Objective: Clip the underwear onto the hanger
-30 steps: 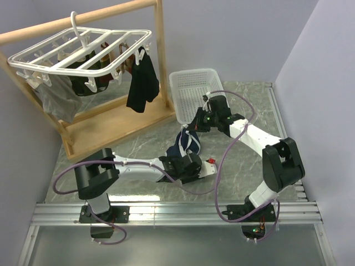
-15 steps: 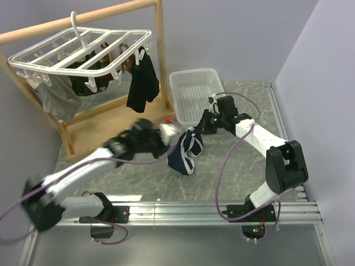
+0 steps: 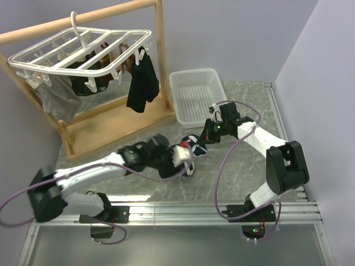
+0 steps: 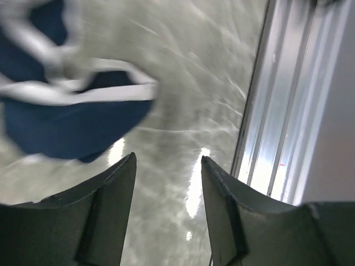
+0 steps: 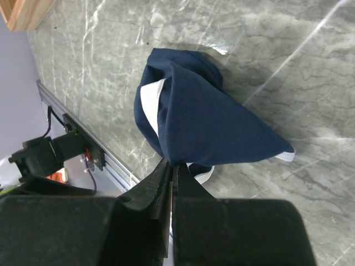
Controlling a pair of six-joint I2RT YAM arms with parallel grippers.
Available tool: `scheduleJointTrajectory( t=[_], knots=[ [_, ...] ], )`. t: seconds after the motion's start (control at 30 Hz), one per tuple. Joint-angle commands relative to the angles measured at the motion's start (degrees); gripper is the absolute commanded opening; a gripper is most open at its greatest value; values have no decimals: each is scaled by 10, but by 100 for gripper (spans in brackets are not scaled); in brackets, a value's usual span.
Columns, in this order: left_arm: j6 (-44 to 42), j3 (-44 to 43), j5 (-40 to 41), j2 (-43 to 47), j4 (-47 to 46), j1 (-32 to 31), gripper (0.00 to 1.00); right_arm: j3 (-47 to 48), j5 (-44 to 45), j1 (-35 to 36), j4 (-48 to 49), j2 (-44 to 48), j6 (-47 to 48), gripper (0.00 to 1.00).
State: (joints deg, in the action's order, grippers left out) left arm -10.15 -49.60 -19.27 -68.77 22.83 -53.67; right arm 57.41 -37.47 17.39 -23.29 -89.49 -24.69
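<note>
**Pinched: the underwear (image 5: 205, 122), with the hanger (image 3: 83, 52) far back-left**

My right claw (image 5: 172, 166) is clamped on a fold of the underwear, which lies bunched on the desk (image 3: 238, 166) between my arms. My left claw (image 4: 166, 166) hangs just beside it, fingers apart and empty. The hanger is well apart on the wooden rail (image 3: 83, 19), on my left arm's side.

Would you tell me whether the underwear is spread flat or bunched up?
Bunched up: the underwear is folded over itself in a heap, one edge pinched in the shut right gripper.
</note>
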Motion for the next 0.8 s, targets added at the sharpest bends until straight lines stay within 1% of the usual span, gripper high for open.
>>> scheduleJointTrajectory(
  t=[0.0,0.07,0.1,0.17,0.23,0.3,0.47,0.53,0.6,0.63,0.67,0.77],
  knots=[
    [0,-36,113,-73,-52,-98,56,12,6,-10,15,-8,-2,0],
    [8,-51,136,-120,-60,-122,58,11,9,-15,14,-9,-3,0],
    [17,-62,175,-161,-68,-145,58,10,13,-19,14,-9,-2,0],
    [22,-69,191,-207,-92,-158,58,10,13,-22,11,-9,2,0],
    [21,-77,224,-224,-117,-163,58,9,15,-26,5,-9,7,0],
    [12,-88,240,-245,-128,-167,58,4,13,-29,5,-8,9,0],
    [8,-115,271,-298,-128,-171,53,2,4,-31,9,-12,4,0],
    [0,-111,282,-307,-139,-171,49,2,3,-31,11,-11,6,0],
    [-5,-111,288,-323,-141,-171,42,-2,2,-31,10,-10,7,0],
    [-5,-111,291,-329,-140,-171,38,-1,1,-32,8,-10,10,0],
    [-8,-110,301,-336,-139,-170,28,-2,2,-32,7,-11,12,0],
    [-11,-104,301,-327,-129,-165,19,-5,5,-38,6,-12,19,0]
  ],
)
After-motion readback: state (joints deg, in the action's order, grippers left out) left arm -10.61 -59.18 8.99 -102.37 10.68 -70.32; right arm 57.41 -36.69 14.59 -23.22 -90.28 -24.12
